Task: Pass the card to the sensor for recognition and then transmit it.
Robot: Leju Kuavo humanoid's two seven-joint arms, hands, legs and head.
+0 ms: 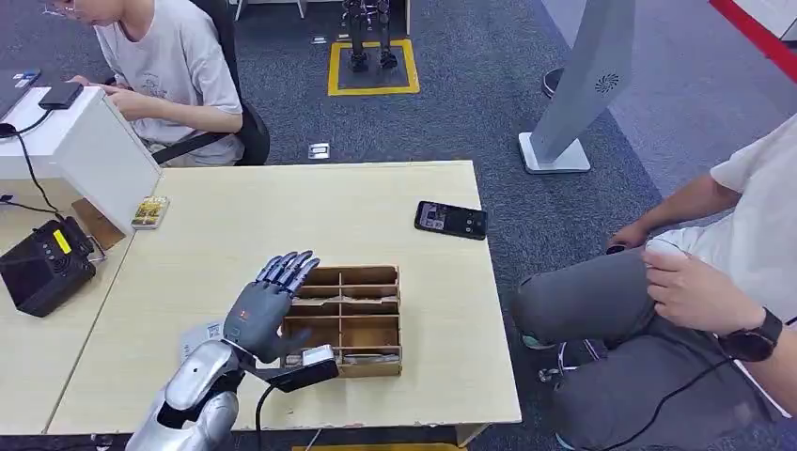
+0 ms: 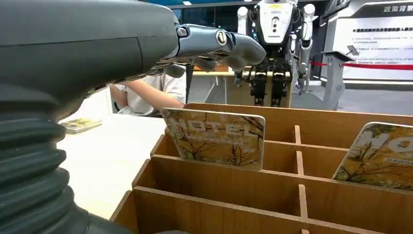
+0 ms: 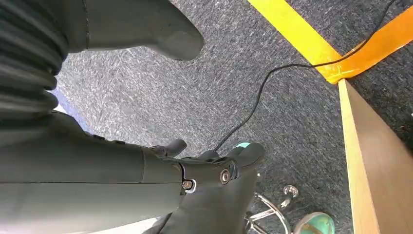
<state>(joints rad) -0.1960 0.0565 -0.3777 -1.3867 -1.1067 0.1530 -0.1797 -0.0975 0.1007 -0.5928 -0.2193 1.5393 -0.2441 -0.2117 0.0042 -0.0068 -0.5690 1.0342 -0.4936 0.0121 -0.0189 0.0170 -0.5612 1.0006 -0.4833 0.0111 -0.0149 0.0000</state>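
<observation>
A grey-carpeted hall lies around my pale wooden table (image 1: 376, 197), with one person seated at ten o'clock behind a white box and another seated at three o'clock, off the table's edge. On the table, toward six o'clock from its middle, sits the wooden divider tray (image 1: 362, 315). My left hand (image 1: 268, 305) hovers over the tray's nine o'clock side, fingers (image 1: 291, 268) extended and slightly apart, pointing toward one o'clock, holding nothing.

The hotel card (image 2: 216, 138) I judge to be my target stands on its long edge in a compartment, leaning against a partition. In the left wrist view it sits just below and ahead of my fingertips, apart from them, its long axis running roughly along the line of my fingers. A second card (image 2: 382, 156) stands farther along the tray, so the first is nearer. My left hand is clearly the closer one; my right hand (image 3: 195, 180) hangs low over the carpet, fingers loosely curled on nothing.

A black phone (image 1: 451, 220) lies toward two o'clock, and a black device (image 1: 42, 265), perhaps the sensor, at nine o'clock.
</observation>
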